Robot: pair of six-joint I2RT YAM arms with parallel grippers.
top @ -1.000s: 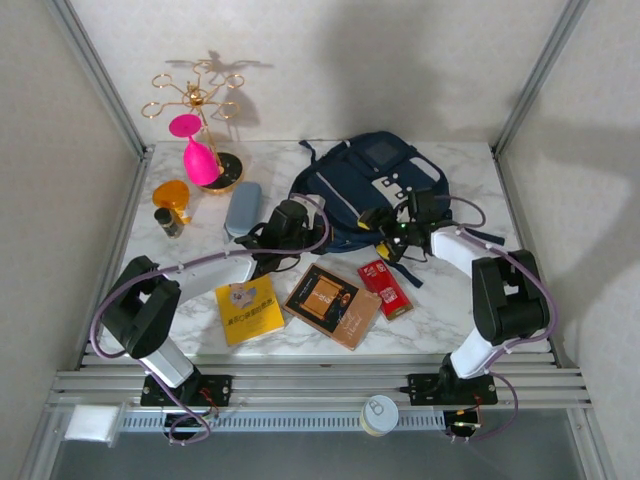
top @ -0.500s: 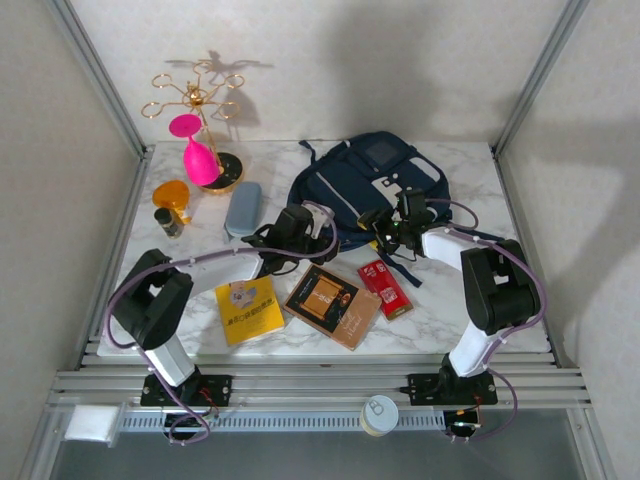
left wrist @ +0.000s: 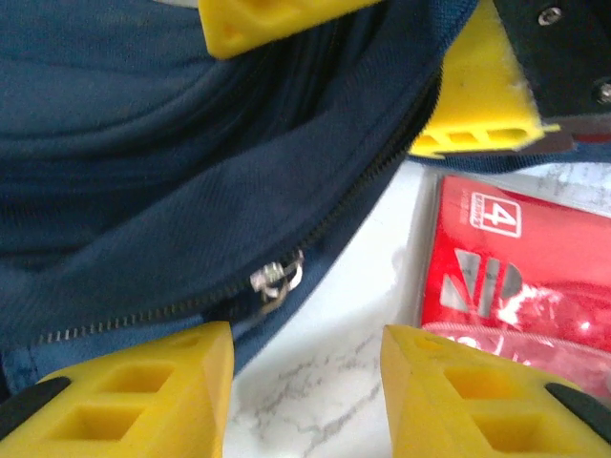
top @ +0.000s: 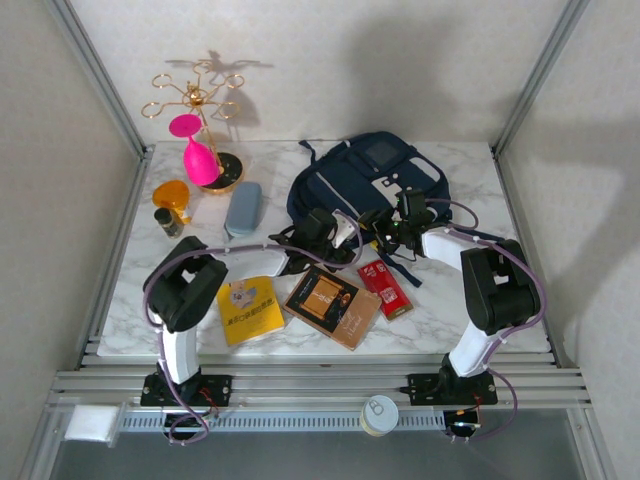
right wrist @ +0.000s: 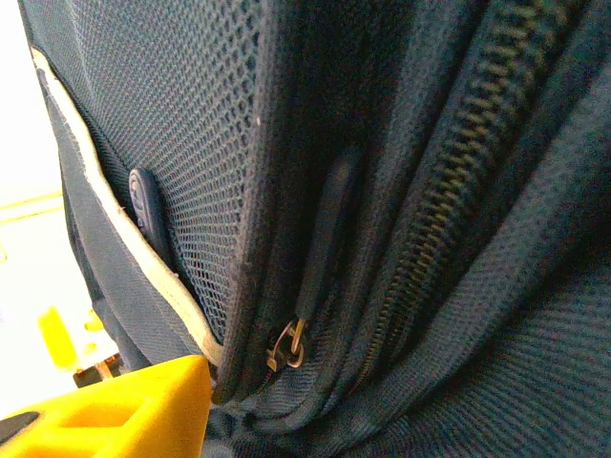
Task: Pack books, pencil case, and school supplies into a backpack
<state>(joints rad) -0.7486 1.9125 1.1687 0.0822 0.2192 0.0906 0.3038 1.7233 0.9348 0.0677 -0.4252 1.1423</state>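
The navy backpack [top: 372, 180] lies at the back centre of the table. My left gripper [top: 343, 233] hovers at its near edge, open, with bare marble between its yellow fingers [left wrist: 134, 396]. A metal zipper slider [left wrist: 277, 279] sits just beyond them. My right gripper [top: 388, 228] is shut on a fold of backpack fabric [right wrist: 401, 239]; one yellow finger [right wrist: 124, 405] shows beside another slider [right wrist: 288, 345]. The red school supplies pack [top: 385, 288] lies by the brown-black book [top: 333, 305] and the yellow book [top: 250, 310]. The grey-blue pencil case [top: 243, 208] lies further left.
A gold stand holding a pink glass [top: 200, 150] occupies the back left corner, with an orange object [top: 172, 192] and a small dark bottle [top: 168, 222] beside it. Metal frame posts border the table. A round can [top: 379, 413] rests on the front rail.
My left gripper has slid right along the backpack's near edge and opened. My right gripper has closed onto the backpack fabric, and its arm has drawn in slightly.
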